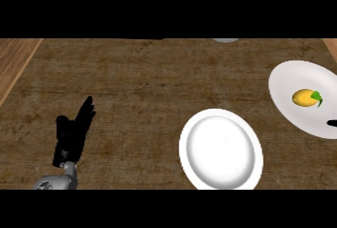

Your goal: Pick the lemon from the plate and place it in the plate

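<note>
A yellow lemon (304, 97) with a green leaf lies on a white plate (293, 79) at the right edge of the head view. A second white plate (221, 149) sits bare near the lower middle of the counter. My left hand (72, 133) stands at the lower left with straight fingers pointing up, holding nothing, far from both plates. A small black tip of my right hand (332, 123) shows at the right edge, just below the lemon; its fingers are hidden.
The brown counter top (145, 75) has lighter wooden strips along its left and right sides. A small grey object (226, 40) peeks in at the top edge.
</note>
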Action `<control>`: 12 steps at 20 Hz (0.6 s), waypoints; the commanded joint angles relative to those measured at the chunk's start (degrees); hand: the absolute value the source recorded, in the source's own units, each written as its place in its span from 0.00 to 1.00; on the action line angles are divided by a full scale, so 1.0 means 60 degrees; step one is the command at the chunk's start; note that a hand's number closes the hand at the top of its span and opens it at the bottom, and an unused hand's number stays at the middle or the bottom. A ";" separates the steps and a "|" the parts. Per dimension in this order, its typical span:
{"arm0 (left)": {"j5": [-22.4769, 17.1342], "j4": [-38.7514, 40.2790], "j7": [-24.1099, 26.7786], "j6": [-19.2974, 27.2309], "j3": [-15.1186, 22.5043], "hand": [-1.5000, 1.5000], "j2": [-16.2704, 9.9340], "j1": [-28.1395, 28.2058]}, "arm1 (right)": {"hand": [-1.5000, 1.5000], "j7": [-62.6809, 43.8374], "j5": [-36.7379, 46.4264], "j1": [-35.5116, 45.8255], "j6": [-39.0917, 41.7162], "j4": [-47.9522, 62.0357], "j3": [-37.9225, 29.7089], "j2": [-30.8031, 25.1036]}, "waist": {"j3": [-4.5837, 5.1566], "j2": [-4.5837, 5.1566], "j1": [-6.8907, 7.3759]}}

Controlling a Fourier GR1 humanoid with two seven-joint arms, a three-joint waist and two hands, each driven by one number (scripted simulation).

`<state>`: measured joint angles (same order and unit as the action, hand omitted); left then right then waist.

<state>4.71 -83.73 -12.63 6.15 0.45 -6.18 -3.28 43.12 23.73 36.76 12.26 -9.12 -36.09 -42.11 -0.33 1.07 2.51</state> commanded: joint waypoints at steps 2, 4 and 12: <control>0.0024 0.0268 0.0439 0.0052 0.0030 0.50 0.0191 0.0005 | 0.00 -0.0052 0.0066 -0.0164 -0.0013 0.0078 0.0085 -0.0250 | 0.0001 0.0006 -0.0019; 0.0056 -0.0346 -0.0120 0.0021 0.0127 0.50 0.0091 0.0140 | 0.00 0.0296 -0.0022 -0.0510 -0.0253 0.0135 -0.0026 -0.0131 | -0.0018 0.0016 0.0053; -0.0003 -0.0111 -0.0199 -0.0022 -0.0116 0.50 -0.0057 -0.0164 | 0.00 -0.0096 -0.0186 -0.0418 -0.0236 0.0169 -0.0209 -0.0740 | -0.0020 0.0034 0.0057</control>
<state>5.36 -84.50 -13.53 6.56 1.03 -5.46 -3.61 43.11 23.01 34.26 10.96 -8.22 -36.88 -45.28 -0.43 1.23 2.69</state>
